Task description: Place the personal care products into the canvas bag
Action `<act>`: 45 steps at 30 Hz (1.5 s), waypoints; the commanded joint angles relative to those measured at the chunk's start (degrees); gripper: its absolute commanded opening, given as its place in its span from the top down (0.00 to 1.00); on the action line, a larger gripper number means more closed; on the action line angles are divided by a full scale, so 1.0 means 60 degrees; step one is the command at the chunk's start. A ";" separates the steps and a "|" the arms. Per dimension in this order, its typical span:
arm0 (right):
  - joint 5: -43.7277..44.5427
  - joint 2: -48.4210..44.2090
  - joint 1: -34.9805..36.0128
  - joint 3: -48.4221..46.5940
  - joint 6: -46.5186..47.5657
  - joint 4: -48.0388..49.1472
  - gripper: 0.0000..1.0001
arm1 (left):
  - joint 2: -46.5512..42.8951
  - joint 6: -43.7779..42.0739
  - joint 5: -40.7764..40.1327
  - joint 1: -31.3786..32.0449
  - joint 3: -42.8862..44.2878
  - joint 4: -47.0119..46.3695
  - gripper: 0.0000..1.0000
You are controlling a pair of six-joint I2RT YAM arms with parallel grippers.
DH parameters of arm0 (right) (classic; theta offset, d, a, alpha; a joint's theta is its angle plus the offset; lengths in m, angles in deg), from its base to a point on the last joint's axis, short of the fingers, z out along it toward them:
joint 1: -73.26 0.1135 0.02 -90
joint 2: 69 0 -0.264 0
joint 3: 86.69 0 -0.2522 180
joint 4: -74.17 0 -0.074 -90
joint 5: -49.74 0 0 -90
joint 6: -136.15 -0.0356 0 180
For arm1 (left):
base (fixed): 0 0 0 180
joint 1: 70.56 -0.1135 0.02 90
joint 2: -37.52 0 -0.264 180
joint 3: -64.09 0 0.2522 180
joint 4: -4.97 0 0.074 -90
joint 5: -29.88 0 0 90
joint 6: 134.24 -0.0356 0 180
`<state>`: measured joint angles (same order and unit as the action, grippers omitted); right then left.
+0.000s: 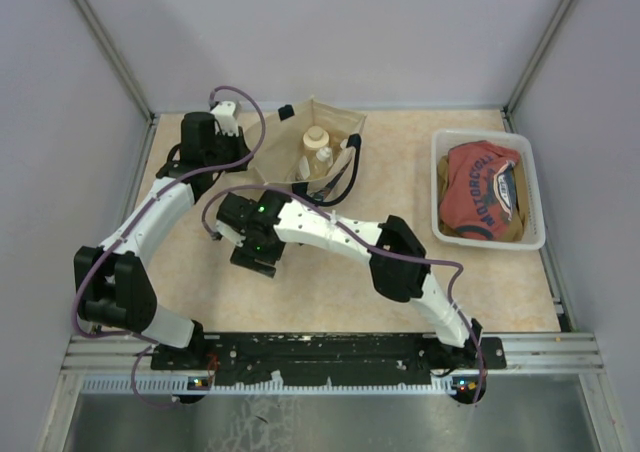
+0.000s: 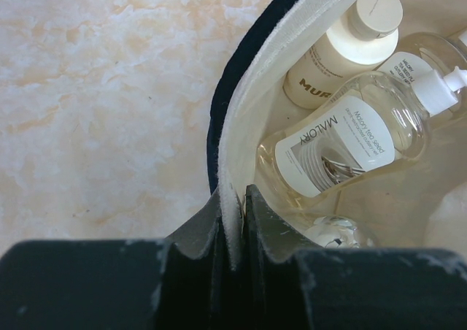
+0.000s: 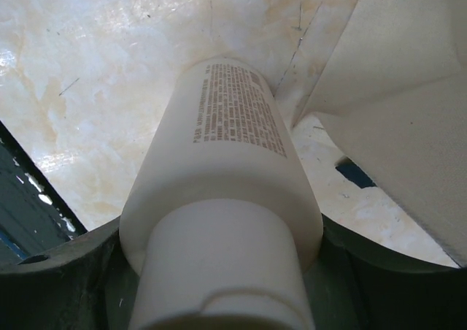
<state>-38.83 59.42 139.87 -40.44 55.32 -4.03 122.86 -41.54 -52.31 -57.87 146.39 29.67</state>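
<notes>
The cream-white plastic bottle with small print down its side (image 3: 226, 162) stood upright on the beige marbled desk (image 1: 330, 292), just beside the cream canvas bag with navy handles (image 1: 335, 124). The right hand (image 1: 256, 254) gripped it near the cap. The left hand (image 2: 232, 224) was pinched on the bag's rim, holding the mouth open. I'd have lifted it clear of the cloth edge, then lowered it beside the clear labelled bottle (image 2: 343, 144) inside

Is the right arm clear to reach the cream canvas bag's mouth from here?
Probably yes. The left hand pinches the cream canvas bag's rim so its mouth gapes, and nothing stands between it and the right hand.
</notes>
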 commanded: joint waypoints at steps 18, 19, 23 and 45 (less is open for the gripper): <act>0.1286 -0.4956 -0.0236 0.5714 -0.1999 0.4418 0.91 | -0.0088 -0.0128 0.0074 -0.0108 -0.0143 -0.0267 1.00; 0.1419 -0.5313 -0.0277 0.5903 -0.2131 0.4525 0.92 | -0.0088 -0.0128 0.0075 -0.0108 -0.0145 -0.0268 1.00; 0.2062 -0.6549 -0.0431 0.6486 -0.2566 0.4670 0.93 | -0.0052 -0.0127 0.0062 -0.0108 -0.0129 -0.0262 1.00; 0.5349 -0.9590 -0.1027 0.4914 -0.0523 0.6133 0.98 | -0.0113 -0.0113 0.0289 -0.0108 -0.0190 -0.0292 1.00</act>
<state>-7.46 3.53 135.82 -2.40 45.72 19.46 122.86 -41.46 -51.61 -58.09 145.97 29.10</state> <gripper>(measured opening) 0.687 0.178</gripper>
